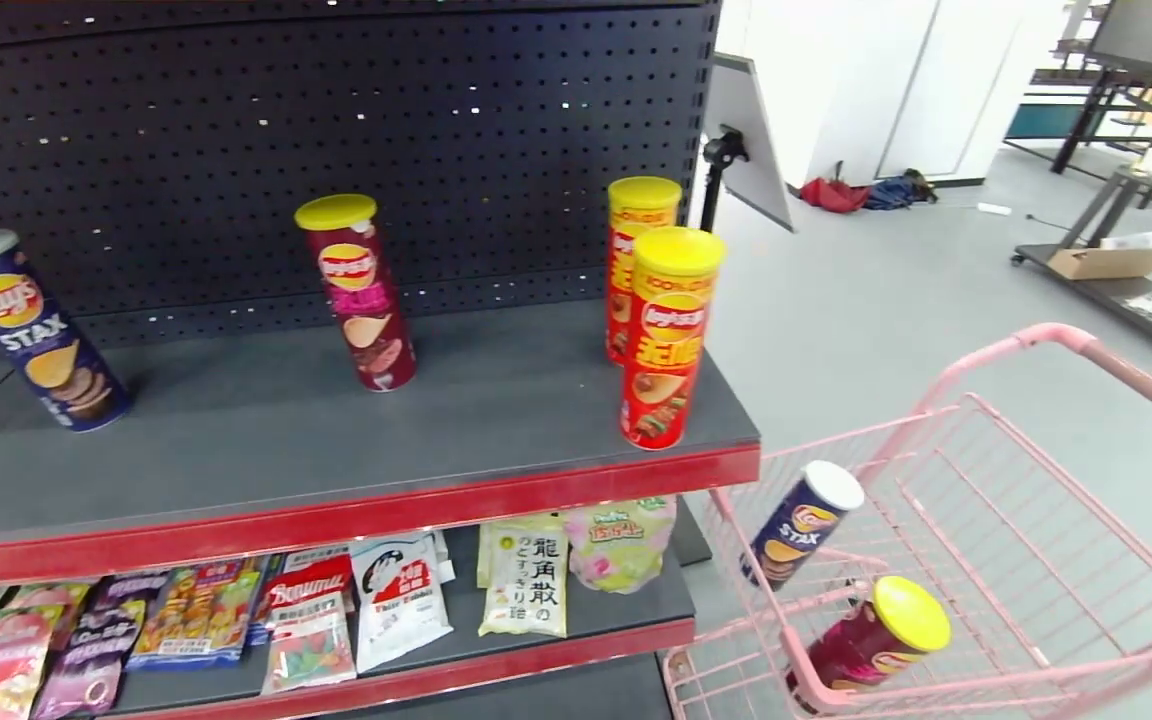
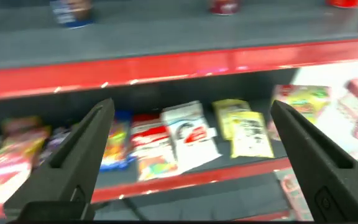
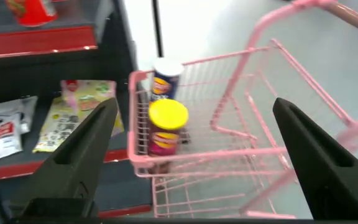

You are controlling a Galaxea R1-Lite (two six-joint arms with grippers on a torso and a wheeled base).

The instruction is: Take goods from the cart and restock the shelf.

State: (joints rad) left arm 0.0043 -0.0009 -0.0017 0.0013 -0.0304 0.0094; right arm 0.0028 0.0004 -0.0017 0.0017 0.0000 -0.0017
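The pink wire cart (image 1: 1026,345) stands right of the shelf and holds two chip cans: a blue one with a white lid (image 1: 802,522) and a maroon one with a yellow lid (image 1: 876,634). In the right wrist view the cart (image 3: 247,152) and both cans, blue (image 3: 165,78) and maroon (image 3: 166,127), lie ahead of my open right gripper (image 3: 194,155). On the upper shelf (image 1: 336,440) stand a blue can (image 1: 31,330), a maroon can (image 1: 356,292) and two red cans (image 1: 664,338). My left gripper (image 2: 191,155) is open, facing the lower shelf's snack bags (image 2: 185,134).
Snack bags (image 1: 306,610) fill the lower shelf under the red edge strip (image 1: 356,515). A perforated back panel (image 1: 336,130) closes the shelf behind the cans. A board on a stand (image 1: 751,140) is right of the shelf; grey floor and a trolley (image 1: 1116,265) lie beyond the cart.
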